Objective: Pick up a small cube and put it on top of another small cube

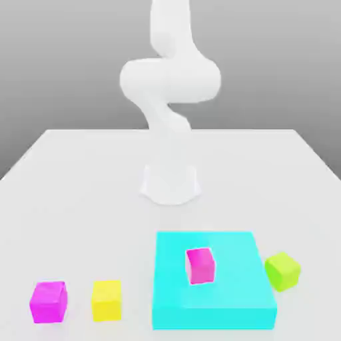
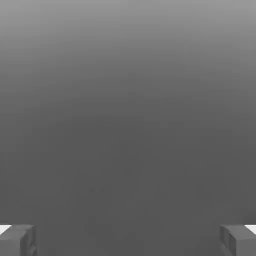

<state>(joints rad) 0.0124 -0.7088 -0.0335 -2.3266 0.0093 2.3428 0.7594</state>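
From my remote station I recorded a large flat cyan block (image 1: 213,310) lying flat on the pale table (image 1: 86,200), towards the exterior view's right. I noted a hot-pink cube (image 1: 200,266) resting on the block's upper face, clear of its edges. I logged a lime yellow-green cube (image 1: 282,271) on the table just beside the block, on its side towards the exterior view's right, turned at an angle to the block. I found the table's surface plain and white, and behind its far edge I observed a grey background (image 1: 266,60), darker lower down.
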